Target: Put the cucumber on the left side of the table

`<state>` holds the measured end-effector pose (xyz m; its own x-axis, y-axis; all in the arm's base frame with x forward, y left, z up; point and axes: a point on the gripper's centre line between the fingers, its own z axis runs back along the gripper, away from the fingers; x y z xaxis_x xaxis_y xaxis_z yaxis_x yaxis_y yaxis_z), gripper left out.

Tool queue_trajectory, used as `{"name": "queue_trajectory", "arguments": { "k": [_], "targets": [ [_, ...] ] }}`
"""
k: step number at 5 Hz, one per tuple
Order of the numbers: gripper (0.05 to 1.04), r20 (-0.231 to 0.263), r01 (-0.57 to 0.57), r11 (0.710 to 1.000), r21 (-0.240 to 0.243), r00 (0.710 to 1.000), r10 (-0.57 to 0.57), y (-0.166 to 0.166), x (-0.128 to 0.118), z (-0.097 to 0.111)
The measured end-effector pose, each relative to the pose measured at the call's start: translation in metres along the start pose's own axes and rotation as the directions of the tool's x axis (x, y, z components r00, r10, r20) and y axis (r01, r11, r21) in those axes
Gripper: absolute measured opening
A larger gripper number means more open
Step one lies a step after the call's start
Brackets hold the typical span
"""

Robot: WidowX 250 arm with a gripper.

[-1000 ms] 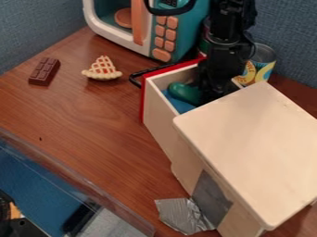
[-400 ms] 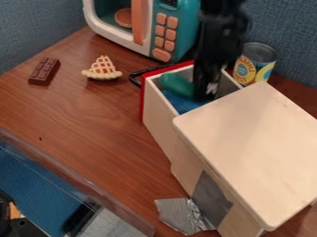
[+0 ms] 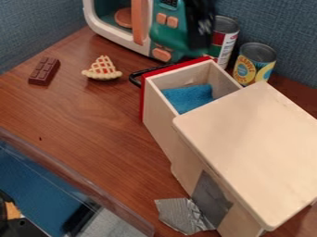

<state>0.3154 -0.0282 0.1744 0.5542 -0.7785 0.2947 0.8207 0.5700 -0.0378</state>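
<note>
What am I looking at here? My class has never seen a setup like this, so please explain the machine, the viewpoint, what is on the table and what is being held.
The machine is a black robot arm, entering from the top edge and ending in a gripper. A fixed camera looks down at a slant on the table.

The gripper holds a green toy cucumber up in front of a toy microwave. At the left lie a chocolate bar and a pie slice. At the right stands a wooden cabinet with its drawer open, a blue cloth inside. Two cans stand behind it.
</note>
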Motion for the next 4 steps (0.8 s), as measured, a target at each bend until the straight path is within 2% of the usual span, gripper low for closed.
{"name": "queue_trajectory", "arguments": {
  "k": [1,2,3,4],
  "targets": [
    [0.361,0.044,-0.125,0.992,0.024,0.991,0.124,0.013,-0.021,0.020],
    [0.361,0.090,-0.327,0.944,0.049,0.942,0.322,0.039,-0.063,0.035],
    [0.360,0.104,-0.477,0.877,0.055,0.876,0.470,0.063,-0.112,0.030],
    [0.360,0.103,-0.551,0.833,0.038,0.832,0.546,0.077,-0.157,0.006]
  ]
}}
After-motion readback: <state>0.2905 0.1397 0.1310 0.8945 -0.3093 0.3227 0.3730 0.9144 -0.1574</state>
